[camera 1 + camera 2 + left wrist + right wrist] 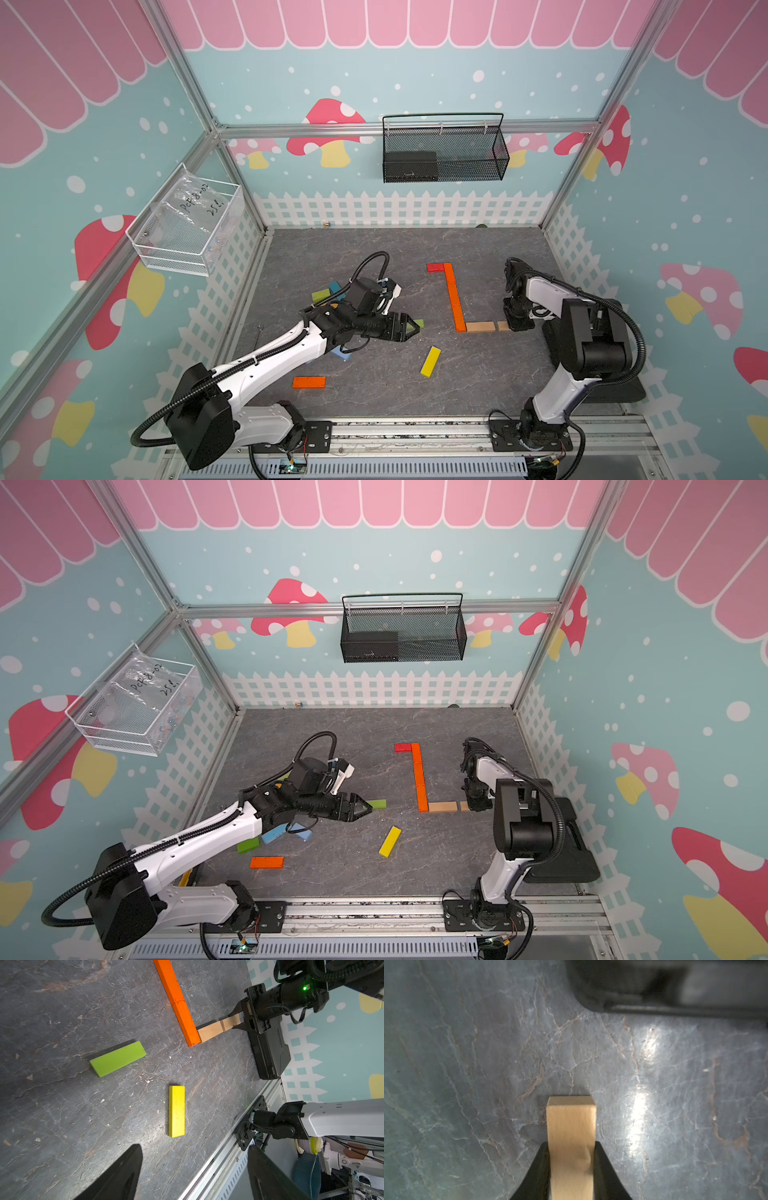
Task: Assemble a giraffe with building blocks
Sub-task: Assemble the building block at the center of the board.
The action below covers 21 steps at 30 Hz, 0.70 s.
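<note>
held tan block (571, 1126): low over the table (374, 257), end to end with the laid tan block (480, 326), likely lengthening the body.
orange bars (454, 299): neck line, foot touching the laid tan block.
right gripper (233, 1021): pinching the held tan block's sides.
left gripper (194, 1147): wide, empty, near the green block (118, 1058).

Brightly and evenly lit from overhead in both top views, with only short, soft shadows on the counter (374, 257). Bowed toward the edges by wide-angle distortion. Sharp in the left wrist view; narrow dark shadow noted along the green block (117, 1058). Soft overall in the right wrist view: white glare patches on the stone-patterned surface, heavy blur across the black case (675, 985).
</note>
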### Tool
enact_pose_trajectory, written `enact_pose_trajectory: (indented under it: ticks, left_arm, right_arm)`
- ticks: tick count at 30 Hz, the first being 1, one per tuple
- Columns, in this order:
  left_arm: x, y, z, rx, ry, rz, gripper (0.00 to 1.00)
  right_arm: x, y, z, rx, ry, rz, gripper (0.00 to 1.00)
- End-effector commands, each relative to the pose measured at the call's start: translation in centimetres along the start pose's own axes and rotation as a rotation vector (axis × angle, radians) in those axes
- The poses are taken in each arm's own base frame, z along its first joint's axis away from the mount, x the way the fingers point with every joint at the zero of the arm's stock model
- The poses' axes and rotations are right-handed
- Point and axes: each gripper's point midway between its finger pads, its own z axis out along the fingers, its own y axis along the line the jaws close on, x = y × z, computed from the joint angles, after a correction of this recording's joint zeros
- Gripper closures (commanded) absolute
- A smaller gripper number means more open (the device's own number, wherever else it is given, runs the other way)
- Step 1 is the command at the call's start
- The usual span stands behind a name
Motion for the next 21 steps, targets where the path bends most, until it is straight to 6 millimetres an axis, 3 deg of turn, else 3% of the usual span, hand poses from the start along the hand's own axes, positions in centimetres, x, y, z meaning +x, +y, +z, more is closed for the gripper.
enact_pose_trajectory:
  ticks: [1,4,21]
  left_arm:
    - [-0.7,-0.8,-0.3,0.015,-0.012,0.023,0.18]
    - [-0.7,-0.8,-0.3,0.014,-0.015,0.023,0.18]
    - [-1.0,-0.9,-0.5,0.012,-0.021,0.027,0.18]
  right_arm:
    - [1.3,-0.6,1.2,0.020,0.036,0.019,0.86]
    - [1.5,-0.7,1.2,0.021,0.034,0.010,0.82]
    - [2.8,-1.2,1.5,0.028,0.044,-0.019,0.82]
